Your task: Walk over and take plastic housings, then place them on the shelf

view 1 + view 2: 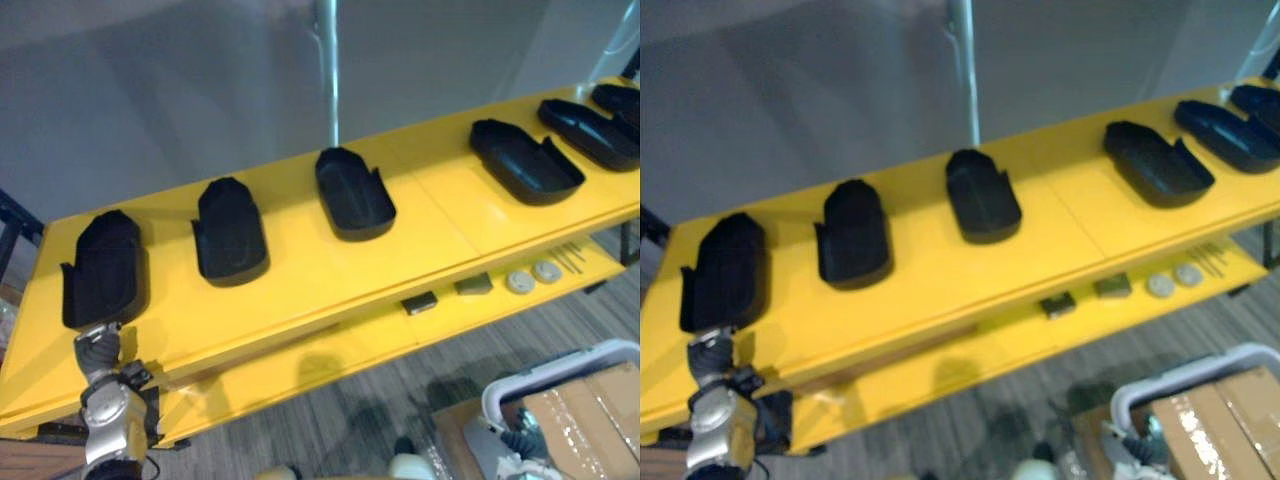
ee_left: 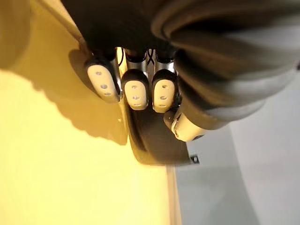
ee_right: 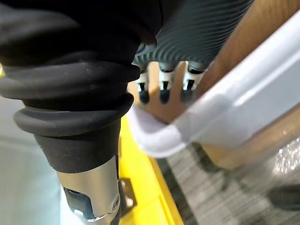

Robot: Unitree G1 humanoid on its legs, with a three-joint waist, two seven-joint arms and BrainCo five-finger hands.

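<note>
Several black plastic housings lie in a row on the top board of a yellow shelf [image 1: 300, 275]. The leftmost housing [image 1: 100, 270] sits near the shelf's left end. My left hand [image 1: 100, 350] reaches up to its near end. In the left wrist view the fingers [image 2: 136, 89] and thumb [image 2: 185, 126] are curled, with that housing's edge [image 2: 150, 138] between them. Other housings [image 1: 230, 232] [image 1: 354, 193] [image 1: 525, 160] lie further right. My right hand [image 3: 161, 91] hangs low with relaxed fingers, beside a box.
The lower yellow board holds a dark block [image 1: 420, 302], a grey block [image 1: 474, 285] and two round discs [image 1: 520, 282]. A cardboard box in a white-rimmed bin [image 1: 560, 375] stands on the carpet at lower right. A grey wall and a pole [image 1: 328, 70] are behind the shelf.
</note>
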